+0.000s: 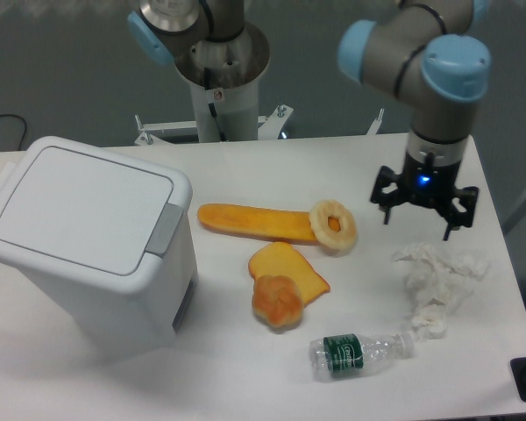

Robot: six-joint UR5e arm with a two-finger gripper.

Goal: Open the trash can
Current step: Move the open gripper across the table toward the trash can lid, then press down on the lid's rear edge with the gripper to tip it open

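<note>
The bin stands at the left end of the surface, lid down, and the grey latch sits at the lid's right edge, on the side facing the rest of the clutter. The gripper hangs well apart from the bin, off to its right and slightly farther back, above the crumpled white tissue. Its jaws are spread wide and hold nothing. So the move ahead is, by my reading, a long sideways travel toward the bin, ending over the latch; the arm would come at it from the latch side, which suits a downward press.

The bin is smooth white plastic, boxy with rounded corners, its flat lid tilted a little toward the camera. The latch is a small matte grey tab that wraps from the lid's edge down onto the bin's right wall.

Between bin and gripper lie a long orange slab, a pale ring at its far end, and two orange lumps nearer the camera. To the right of these, below the gripper, is a crumpled white tissue, and a clear bottle with a green label lies on its side at the front. All lie low, so a high pass should clear them.
</note>
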